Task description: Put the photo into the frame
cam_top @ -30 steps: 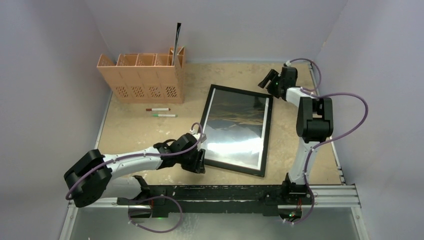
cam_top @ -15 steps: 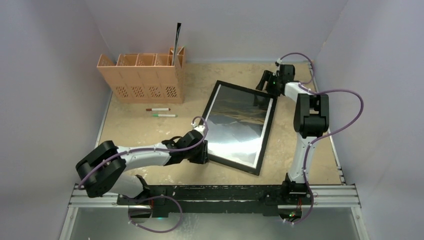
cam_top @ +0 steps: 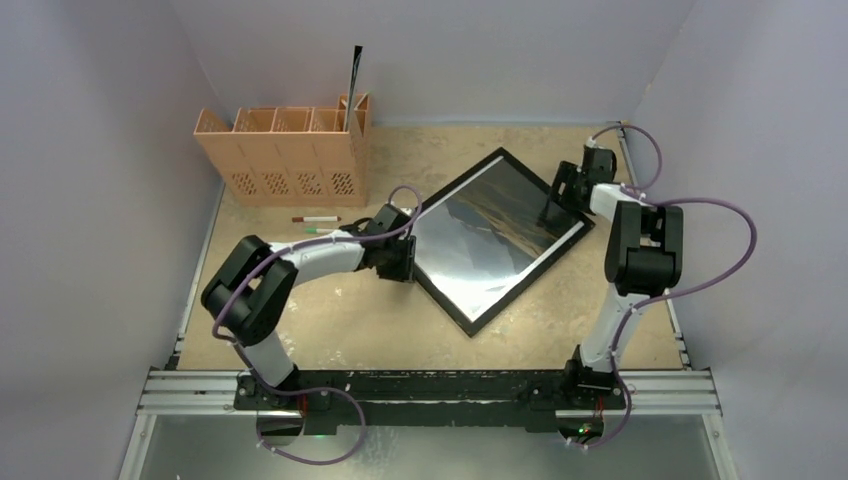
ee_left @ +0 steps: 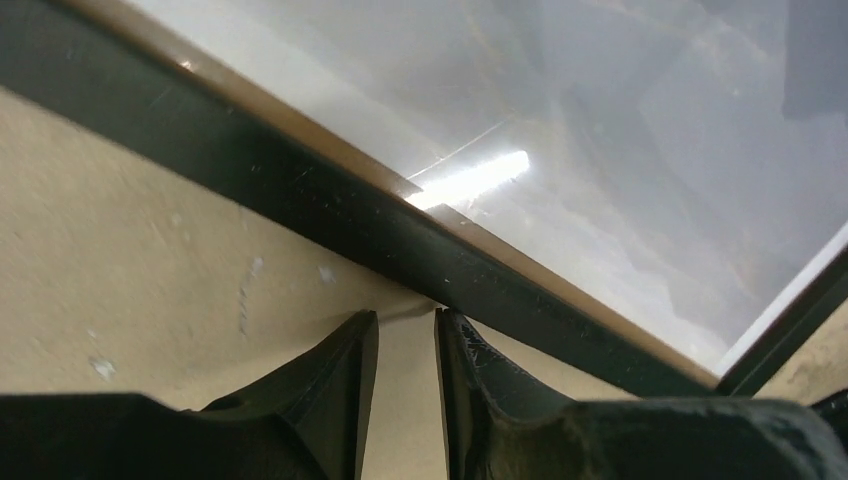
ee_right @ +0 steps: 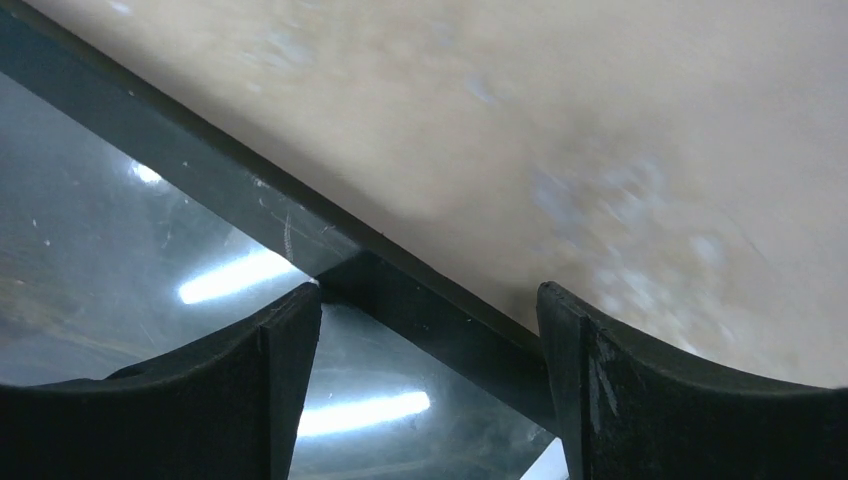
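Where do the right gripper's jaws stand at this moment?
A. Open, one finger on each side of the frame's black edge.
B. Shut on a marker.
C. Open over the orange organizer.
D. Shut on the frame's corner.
A: in the right wrist view the right gripper has its fingers wide apart, and the black rail of the frame runs between them.

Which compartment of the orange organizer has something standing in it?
The rightmost compartment of the organizer, at the right end of the row: a thin black tool sticks up out of it, while nothing rises above the others.
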`<control>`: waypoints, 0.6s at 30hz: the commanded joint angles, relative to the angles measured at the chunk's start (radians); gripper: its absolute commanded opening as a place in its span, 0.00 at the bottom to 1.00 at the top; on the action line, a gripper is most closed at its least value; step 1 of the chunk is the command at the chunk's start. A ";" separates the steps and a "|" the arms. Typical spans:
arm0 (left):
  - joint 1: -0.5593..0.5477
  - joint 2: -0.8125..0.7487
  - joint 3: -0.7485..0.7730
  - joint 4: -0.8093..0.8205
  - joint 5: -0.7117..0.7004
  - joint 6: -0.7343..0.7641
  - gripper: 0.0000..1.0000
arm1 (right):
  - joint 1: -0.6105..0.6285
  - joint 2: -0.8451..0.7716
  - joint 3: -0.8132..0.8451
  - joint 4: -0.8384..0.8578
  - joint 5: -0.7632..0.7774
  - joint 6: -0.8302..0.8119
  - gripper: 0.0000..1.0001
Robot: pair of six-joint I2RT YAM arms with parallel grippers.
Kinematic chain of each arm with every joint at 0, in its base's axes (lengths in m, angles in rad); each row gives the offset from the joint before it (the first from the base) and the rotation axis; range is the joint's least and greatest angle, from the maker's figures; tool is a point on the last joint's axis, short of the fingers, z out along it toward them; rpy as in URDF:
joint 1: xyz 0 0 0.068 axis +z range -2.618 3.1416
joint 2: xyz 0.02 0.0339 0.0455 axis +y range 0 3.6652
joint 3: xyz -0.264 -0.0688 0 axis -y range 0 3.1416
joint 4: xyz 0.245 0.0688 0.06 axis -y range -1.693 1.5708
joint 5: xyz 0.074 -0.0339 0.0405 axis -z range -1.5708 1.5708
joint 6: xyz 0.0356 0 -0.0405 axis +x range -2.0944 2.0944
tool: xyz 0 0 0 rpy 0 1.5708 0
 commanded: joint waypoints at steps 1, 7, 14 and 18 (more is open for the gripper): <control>0.013 0.147 0.160 0.206 -0.023 0.011 0.33 | 0.064 -0.110 -0.165 -0.221 -0.064 0.161 0.80; 0.013 0.265 0.287 0.219 -0.001 -0.002 0.33 | 0.063 -0.262 -0.351 -0.199 -0.060 0.287 0.78; 0.013 0.366 0.445 0.222 -0.009 0.031 0.30 | 0.064 -0.427 -0.527 -0.104 -0.205 0.385 0.75; 0.014 0.443 0.556 0.191 -0.011 0.079 0.30 | 0.065 -0.480 -0.589 -0.086 -0.284 0.408 0.74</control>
